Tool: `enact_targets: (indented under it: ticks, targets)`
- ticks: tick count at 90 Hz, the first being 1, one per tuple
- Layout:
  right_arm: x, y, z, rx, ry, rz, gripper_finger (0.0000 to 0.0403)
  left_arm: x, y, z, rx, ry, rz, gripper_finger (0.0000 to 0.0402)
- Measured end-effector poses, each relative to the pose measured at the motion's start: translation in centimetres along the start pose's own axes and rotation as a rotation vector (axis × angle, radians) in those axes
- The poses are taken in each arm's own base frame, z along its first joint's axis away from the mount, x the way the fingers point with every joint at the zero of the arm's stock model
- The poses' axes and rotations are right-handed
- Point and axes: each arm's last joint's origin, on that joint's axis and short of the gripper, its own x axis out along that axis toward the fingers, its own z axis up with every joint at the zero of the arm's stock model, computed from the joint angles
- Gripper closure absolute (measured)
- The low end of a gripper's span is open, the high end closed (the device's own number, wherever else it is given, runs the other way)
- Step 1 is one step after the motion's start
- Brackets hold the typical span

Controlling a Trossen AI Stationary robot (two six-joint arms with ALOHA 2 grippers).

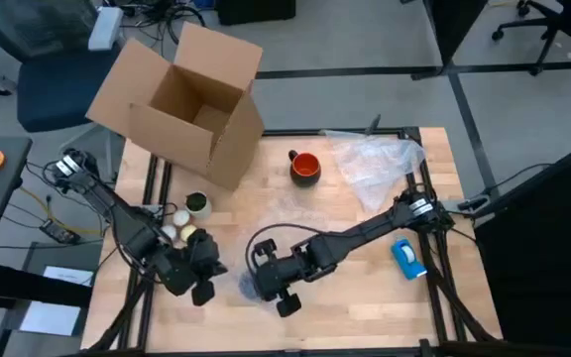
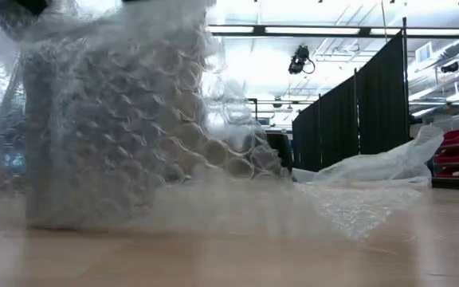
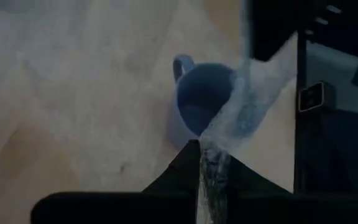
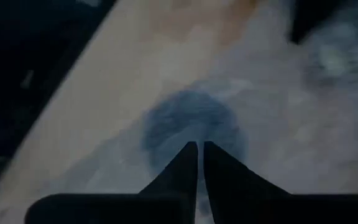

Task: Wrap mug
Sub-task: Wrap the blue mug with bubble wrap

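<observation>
Left gripper [image 1: 206, 270]: low over the wooden table [image 1: 365, 297], fingers pinching a sheet of clear bubble wrap [image 3: 241, 106], just beside a small blue mug [image 3: 201, 102].
Right gripper [image 1: 266, 283]: arm stretched low across the table, fingers pressed together on the wrap above the blue mug.
Orange-red round mug [image 1: 305, 167]: upright, well apart from the blue mug, near an open cardboard box [image 1: 181, 104].

Both our arms reach low to the near middle of the table.

Our left gripper [image 1: 203, 279] pinches its fingers [image 3: 185, 168] together; our right gripper [image 1: 266, 288], just beside it, has its fingers [image 4: 182, 168] nearly closed.
</observation>
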Motion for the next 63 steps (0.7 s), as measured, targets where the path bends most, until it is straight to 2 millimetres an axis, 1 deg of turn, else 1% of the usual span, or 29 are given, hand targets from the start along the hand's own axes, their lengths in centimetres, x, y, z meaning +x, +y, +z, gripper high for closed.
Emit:
enact_targets:
  ticks: [17,27,41,63]
  targets:
    - [0.6,-1.8,-0.4,0.022,0.002,-0.059,0.0403,0.0,-0.4,-0.2,-0.006,0.088,-0.091,0.0402]
    - [0.7,-2.3,-0.3,0.017,-0.01,-0.065,0.0403,0.0,-0.8,-0.1,-0.016,0.123,-0.157,0.0402]
    - [0.7,-2.3,-0.2,0.014,-0.026,-0.065,0.0403,-0.1,-1.0,-0.1,-0.023,0.137,-0.186,0.0402]
    - [0.5,-1.1,0.1,-0.008,-0.04,-0.049,0.0403,0.0,-1.2,0.1,-0.07,0.15,-0.228,0.0402]
